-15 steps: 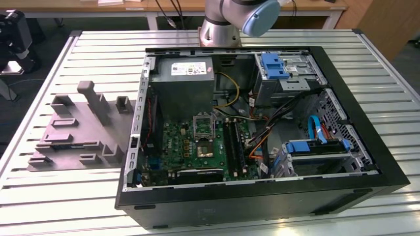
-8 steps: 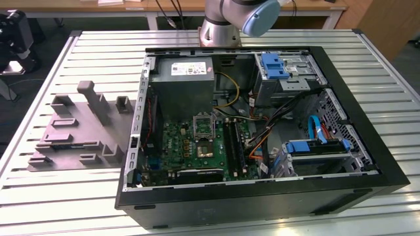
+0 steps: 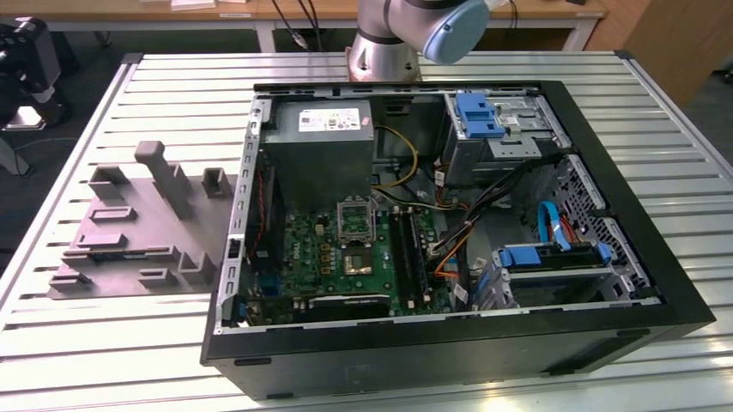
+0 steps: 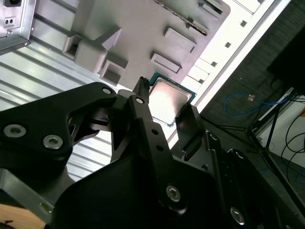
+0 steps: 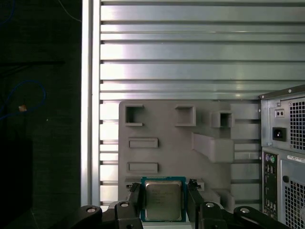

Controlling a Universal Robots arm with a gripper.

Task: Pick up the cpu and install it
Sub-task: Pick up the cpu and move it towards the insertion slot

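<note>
While the grey tray (image 5: 159, 119) lies below, the tool (image 5: 163, 187) grips the cpu (image 5: 163, 201) by opposite edges, between its fingertips.

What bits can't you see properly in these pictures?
The cpu: underside faces away in both wrist views; the tool covers one corner in the second wrist view.
The arm: cut off by the top edge in the exterior view.
The green circuit board: its socket is too small in the exterior view to make out its contacts.
</note>
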